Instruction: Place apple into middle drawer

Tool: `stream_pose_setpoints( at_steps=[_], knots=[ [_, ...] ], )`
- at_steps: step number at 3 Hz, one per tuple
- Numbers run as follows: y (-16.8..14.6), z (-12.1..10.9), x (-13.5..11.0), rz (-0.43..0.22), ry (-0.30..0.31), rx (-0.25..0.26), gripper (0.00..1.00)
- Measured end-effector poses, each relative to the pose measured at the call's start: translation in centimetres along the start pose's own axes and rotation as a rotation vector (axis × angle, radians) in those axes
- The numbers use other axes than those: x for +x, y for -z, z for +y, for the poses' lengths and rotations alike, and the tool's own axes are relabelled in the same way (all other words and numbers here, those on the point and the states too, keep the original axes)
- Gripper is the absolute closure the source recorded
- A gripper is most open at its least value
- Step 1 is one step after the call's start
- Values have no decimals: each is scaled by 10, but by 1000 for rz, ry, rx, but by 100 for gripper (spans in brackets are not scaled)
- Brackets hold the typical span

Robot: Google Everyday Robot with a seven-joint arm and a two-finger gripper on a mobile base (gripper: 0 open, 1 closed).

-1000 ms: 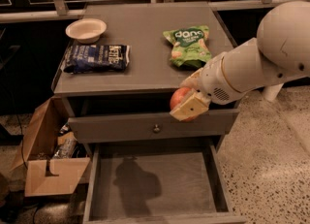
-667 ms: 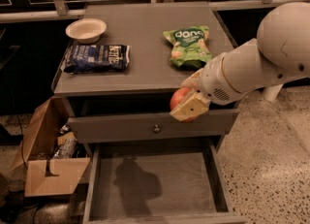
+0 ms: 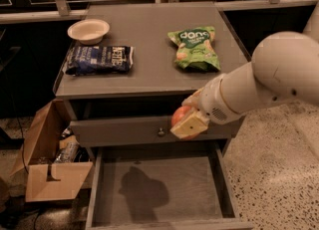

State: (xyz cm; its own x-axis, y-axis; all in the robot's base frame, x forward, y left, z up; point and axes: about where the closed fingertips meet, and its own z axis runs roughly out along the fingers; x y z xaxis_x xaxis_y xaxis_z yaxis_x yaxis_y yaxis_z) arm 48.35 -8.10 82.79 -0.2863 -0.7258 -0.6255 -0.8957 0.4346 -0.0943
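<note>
My gripper (image 3: 186,120) is shut on the apple (image 3: 179,115), a small red-orange fruit that shows between the cream fingers (image 3: 189,126). It hangs in front of the grey drawer front with the round metal knob (image 3: 161,132), above the right half of the open middle drawer (image 3: 157,186). The drawer is pulled out wide, with a scuffed grey floor that bears only the arm's shadow.
On the cabinet top (image 3: 149,59) lie a white bowl (image 3: 88,30), a dark blue chip bag (image 3: 99,59) and a green snack bag (image 3: 195,48). An open cardboard box (image 3: 47,167) stands on the floor at the left. Speckled floor lies at the right.
The gripper with the apple has come down lower in front of the cabinet, from about the cabinet top's front edge to the level of the knobbed drawer front.
</note>
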Motion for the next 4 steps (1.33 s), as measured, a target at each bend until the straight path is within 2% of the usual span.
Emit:
stream_pose_setpoints(
  at_steps=[2, 3, 4],
  knots=[
    [-50, 17, 38, 38, -86, -34, 100],
    [-50, 17, 38, 39, -87, -35, 100],
    [-74, 28, 51, 38, -139, -65, 100]
  ],
)
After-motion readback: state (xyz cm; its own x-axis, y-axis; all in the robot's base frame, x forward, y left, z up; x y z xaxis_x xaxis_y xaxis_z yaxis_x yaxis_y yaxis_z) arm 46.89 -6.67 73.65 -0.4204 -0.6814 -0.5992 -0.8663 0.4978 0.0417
